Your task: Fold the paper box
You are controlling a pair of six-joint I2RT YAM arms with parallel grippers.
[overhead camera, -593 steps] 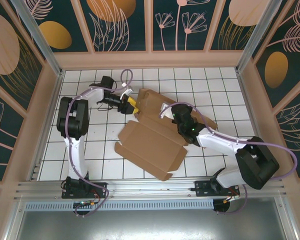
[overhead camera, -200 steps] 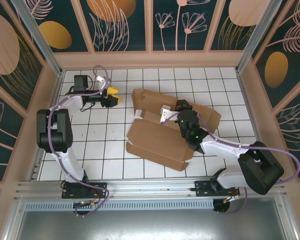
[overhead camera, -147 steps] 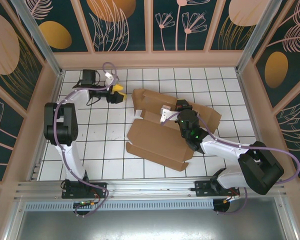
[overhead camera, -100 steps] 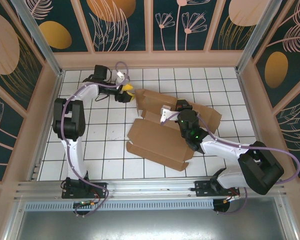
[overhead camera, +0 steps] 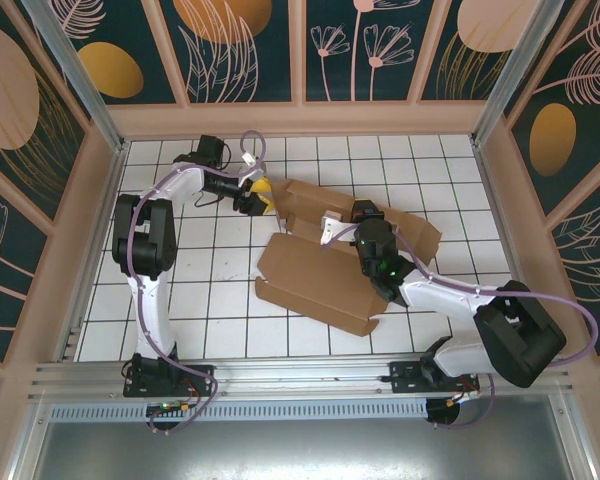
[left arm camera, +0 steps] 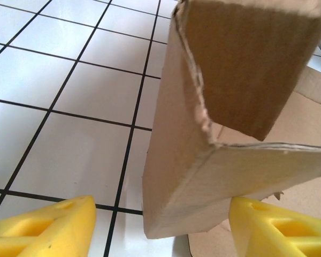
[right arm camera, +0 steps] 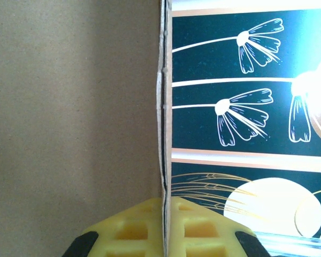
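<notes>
The paper box point(overhead camera: 310, 285) lies partly folded in the middle of the worktop point(overhead camera: 195, 300). The left claw point(overhead camera: 259, 196) stands open astride its raised far-left corner. The right claw point(right arm camera: 165, 227) is clamped on an upright panel edge.

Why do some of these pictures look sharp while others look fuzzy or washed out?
Top external view: even light, sharp across the whole paper box. Left wrist view: the box's edges are crisp, and the very close yellow fingers are clear too. Right wrist view: the cardboard is close and soft, with white glare at the right edge.
</notes>
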